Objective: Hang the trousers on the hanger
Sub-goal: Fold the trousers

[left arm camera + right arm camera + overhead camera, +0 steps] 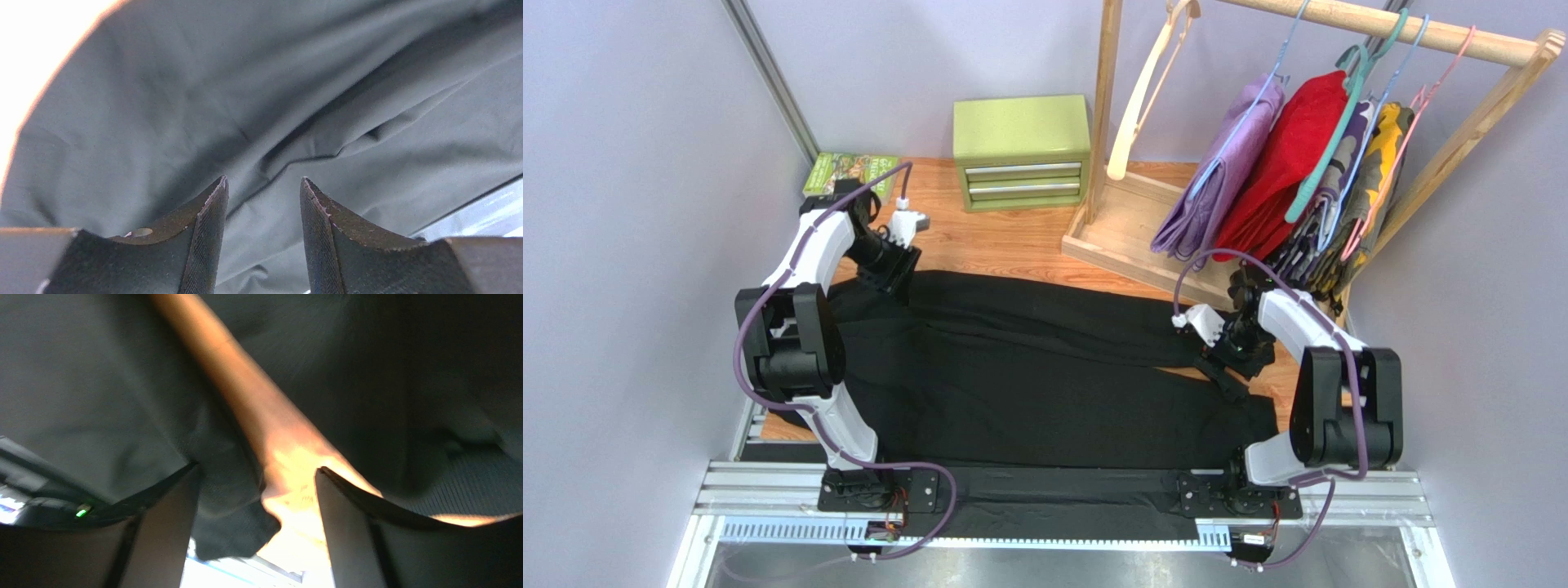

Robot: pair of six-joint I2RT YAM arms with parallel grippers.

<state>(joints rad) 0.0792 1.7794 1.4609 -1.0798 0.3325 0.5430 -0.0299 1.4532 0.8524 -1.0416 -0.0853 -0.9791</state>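
Note:
The black trousers (1038, 368) lie spread flat across the table, legs reaching right. My left gripper (891, 263) is low over their far left edge; in the left wrist view it (264, 180) is open with rumpled cloth (245, 92) beneath and between the fingers. My right gripper (1225, 361) is low over the right ends of the legs; in the right wrist view it (258, 468) is open, with a cloth edge (233, 502) and a strip of bare table between the fingers. The beige wooden hanger (1143, 98) hangs on the rack at the back, empty.
A wooden clothes rack (1130, 227) stands at the back right with purple (1216, 184), red (1284, 165) and other garments on thin hangers. A green toolbox (1022, 151) and a green book (848, 169) sit at the back. Walls close in on both sides.

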